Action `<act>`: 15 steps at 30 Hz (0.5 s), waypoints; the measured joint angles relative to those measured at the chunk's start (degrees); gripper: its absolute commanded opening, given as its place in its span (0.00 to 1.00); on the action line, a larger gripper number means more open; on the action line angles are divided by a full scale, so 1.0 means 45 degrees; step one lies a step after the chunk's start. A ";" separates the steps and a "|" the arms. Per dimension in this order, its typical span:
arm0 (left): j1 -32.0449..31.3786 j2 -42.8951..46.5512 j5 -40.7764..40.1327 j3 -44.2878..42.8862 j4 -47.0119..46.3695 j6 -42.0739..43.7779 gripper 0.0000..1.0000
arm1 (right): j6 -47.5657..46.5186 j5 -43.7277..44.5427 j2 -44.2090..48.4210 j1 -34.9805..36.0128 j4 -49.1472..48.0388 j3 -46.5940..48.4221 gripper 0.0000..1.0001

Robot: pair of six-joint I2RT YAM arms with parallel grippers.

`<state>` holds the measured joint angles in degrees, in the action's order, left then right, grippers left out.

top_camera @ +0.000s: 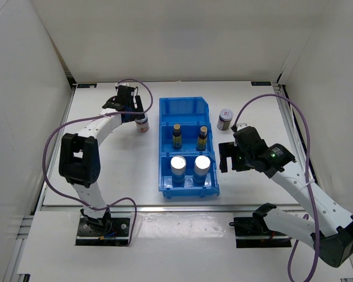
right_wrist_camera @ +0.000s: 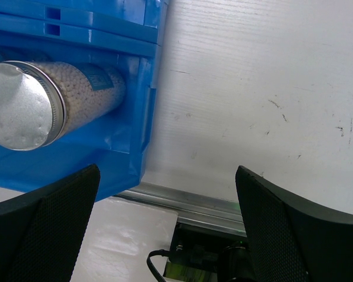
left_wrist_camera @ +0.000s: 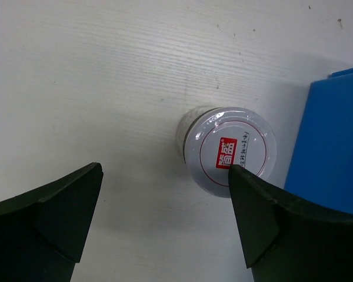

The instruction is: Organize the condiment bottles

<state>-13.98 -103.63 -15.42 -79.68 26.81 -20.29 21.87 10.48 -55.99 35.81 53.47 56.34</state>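
Hovering over glossy round-lidded jar (left_wrist_camera: 229,151), left gripper (left_wrist_camera: 165,176)

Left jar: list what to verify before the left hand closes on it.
1. Left hand open: ok.
2. Jar upright, lid on: ok.
3. Jar centred in the hand: not ok; it sits close to one finger.
4. Hand low enough to grip the jar's body: not ok.
5. Far compartment of the blue bin free for it: ok.
6. Right hand away from the jar: ok; it is on the other side of the bin.
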 measured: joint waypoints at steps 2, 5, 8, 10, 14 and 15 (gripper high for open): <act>0.0000 -0.0024 0.0049 0.0000 -0.0078 -0.0063 0.99 | 0.0000 0.0000 0.0000 0.0000 0.0000 0.0000 0.99; 0.0005 -0.0131 0.0228 -0.0131 -0.0068 -0.0039 0.99 | 0.0000 -0.0005 0.0000 0.0000 -0.0005 0.0000 0.99; 0.0005 -0.0661 0.0355 -0.0850 -0.0170 0.0024 0.99 | -0.0005 0.0000 -0.0029 0.0000 0.0000 0.0000 0.99; 0.0005 -0.1112 0.0452 -0.1331 -0.0413 0.0049 0.99 | 0.0000 0.0000 -0.0083 0.0000 0.0000 0.0000 0.99; -0.0005 -0.1923 0.0772 -0.1841 -0.0699 -0.0024 0.99 | 0.0000 0.0000 -0.0146 0.0000 0.0000 0.0000 0.99; -0.0005 -0.2103 0.0806 -0.1943 -0.0733 -0.0029 0.99 | 0.0000 0.0000 -0.0170 0.0000 0.0000 0.0000 0.99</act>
<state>-14.00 -113.10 -11.79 -88.42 23.51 -20.43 21.87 10.48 -56.75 35.81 53.47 56.34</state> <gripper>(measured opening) 0.994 0.989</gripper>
